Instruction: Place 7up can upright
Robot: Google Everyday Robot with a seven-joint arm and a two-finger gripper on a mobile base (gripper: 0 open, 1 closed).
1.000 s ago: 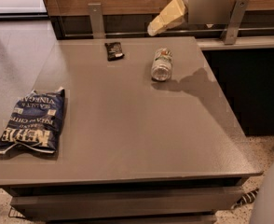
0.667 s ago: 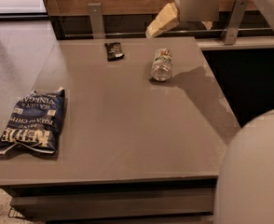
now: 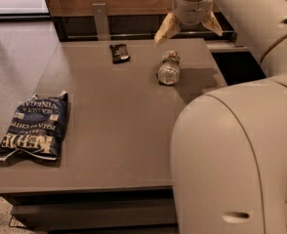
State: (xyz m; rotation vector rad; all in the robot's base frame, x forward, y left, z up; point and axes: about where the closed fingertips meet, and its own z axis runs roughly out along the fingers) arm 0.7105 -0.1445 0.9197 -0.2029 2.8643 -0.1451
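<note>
Blue chip bag (image 3: pixel 33 126) lies on the desk (image 3: pixel 109 150), well left of the tool (image 3: pixel 189 35); small black packet (image 3: pixel 119 52) nearer, left; 7up can (image 3: pixel 169 68) lies on its side just beneath, untouched; tool fingers splayed wide, empty.
</note>
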